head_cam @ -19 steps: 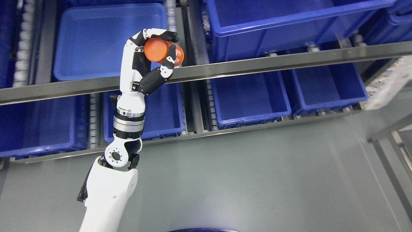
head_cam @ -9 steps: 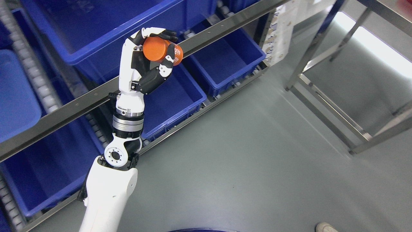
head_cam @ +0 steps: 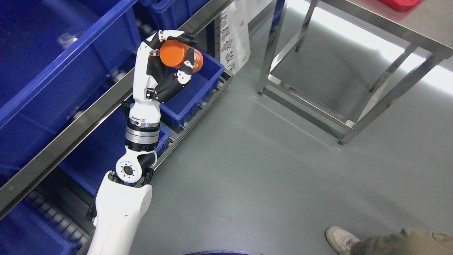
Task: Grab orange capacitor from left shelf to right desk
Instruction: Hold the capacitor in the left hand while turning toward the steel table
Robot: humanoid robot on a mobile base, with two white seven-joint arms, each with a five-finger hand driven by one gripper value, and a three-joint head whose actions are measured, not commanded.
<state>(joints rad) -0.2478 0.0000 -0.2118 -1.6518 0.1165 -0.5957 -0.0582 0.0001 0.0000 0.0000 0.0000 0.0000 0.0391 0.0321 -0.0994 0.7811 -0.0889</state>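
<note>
Here the left hand (head_cam: 166,63) is raised on its upright arm, fingers curled round the orange capacitor (head_cam: 180,58), which lies on its side in the grasp with white print on its curved side. Behind it, the shelf rail (head_cam: 81,120) runs diagonally, with blue bins (head_cam: 70,53) above and below. To the right stands a steel desk (head_cam: 407,35), well apart. A person's shoe (head_cam: 341,239) shows at lower right.

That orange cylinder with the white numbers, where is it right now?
In the head view, the orange cylindrical capacitor sits upper left, gripped in the robot's white-and-black left hand, raised in front of a blue plastic bin on the steel shelf.
</note>
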